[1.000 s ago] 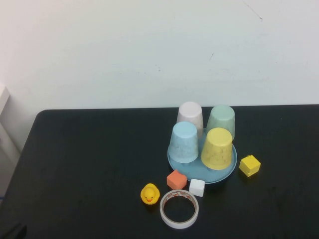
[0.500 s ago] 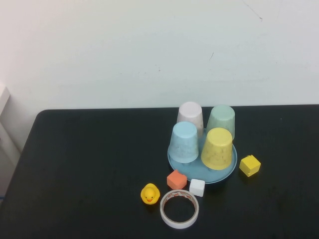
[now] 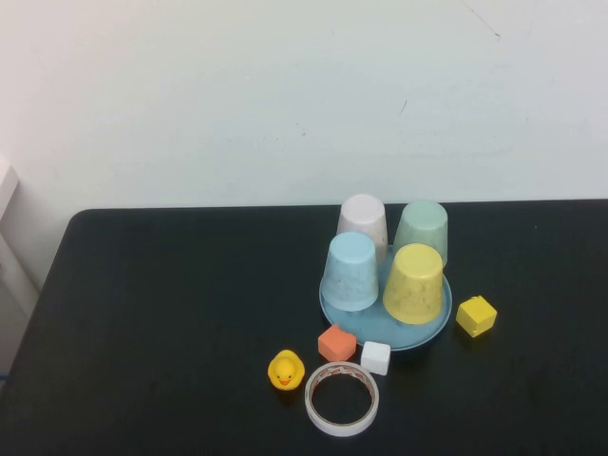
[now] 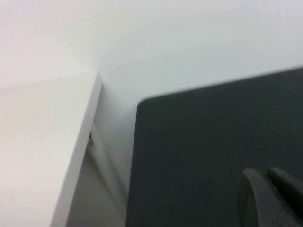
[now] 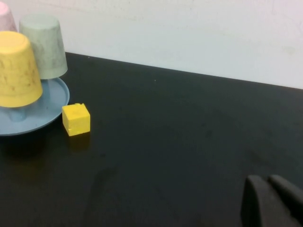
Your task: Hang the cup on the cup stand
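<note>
Nearest the robot on the black table (image 3: 171, 313) lies a roll of clear tape (image 3: 342, 398), flat on its side. Just left of it and slightly farther sits a yellow rubber duck (image 3: 285, 370). A little farther are an orange cube (image 3: 336, 342) and a white cube (image 3: 375, 357), side by side at the near edge of the cup stand (image 3: 418, 334); from above it is unclear whether they touch its rim.

The cup stand is a round light-blue tray right of the table's centre. The yellow cup (image 3: 414, 283) hangs upside down on a peg at its near right, mouth down and clear of the tray floor in the right wrist view. A light blue cup (image 3: 350, 272) is inverted at the near left. Behind them stand a pale pink cup (image 3: 363, 223) at the far left and a pale green cup (image 3: 422, 226) at the far right, both inverted. A yellow cube (image 3: 476, 315) rests on the table just right of the stand, apart from its rim.

The left gripper (image 4: 269, 176), fingers together and holding nothing, hangs over the table's left part, near its near-left corner. The right gripper (image 5: 269, 181), fingers likewise together and empty, hangs over the table's right side, well apart from the yellow cube and the stand.
</note>
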Available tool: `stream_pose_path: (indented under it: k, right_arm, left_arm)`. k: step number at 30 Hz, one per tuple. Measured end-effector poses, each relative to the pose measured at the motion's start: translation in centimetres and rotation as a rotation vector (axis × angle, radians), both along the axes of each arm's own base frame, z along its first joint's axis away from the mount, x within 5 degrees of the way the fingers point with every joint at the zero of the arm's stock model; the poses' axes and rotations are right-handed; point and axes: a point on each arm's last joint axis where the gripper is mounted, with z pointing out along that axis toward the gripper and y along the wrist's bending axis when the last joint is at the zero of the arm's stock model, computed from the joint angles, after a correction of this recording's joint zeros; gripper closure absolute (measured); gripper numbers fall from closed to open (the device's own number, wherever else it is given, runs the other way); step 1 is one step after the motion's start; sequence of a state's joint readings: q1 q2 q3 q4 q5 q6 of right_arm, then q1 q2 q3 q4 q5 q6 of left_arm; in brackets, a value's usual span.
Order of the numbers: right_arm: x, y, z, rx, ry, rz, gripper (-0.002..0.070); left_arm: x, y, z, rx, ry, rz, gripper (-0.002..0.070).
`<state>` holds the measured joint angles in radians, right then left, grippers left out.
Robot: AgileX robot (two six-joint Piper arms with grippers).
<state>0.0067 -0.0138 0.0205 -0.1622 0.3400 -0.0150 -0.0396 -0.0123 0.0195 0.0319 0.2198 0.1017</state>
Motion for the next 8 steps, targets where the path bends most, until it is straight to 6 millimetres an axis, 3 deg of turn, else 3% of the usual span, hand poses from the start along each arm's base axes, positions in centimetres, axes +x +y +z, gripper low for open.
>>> stream_pose_path:
  k: [8]
  right_arm:
    - [0.00, 0.00, 0.00, 0.002, 0.000, -0.001, 0.0678]
  left_arm:
    - [-0.18, -0.21, -0.67, 0.015, 0.080, -0.027, 0.0676]
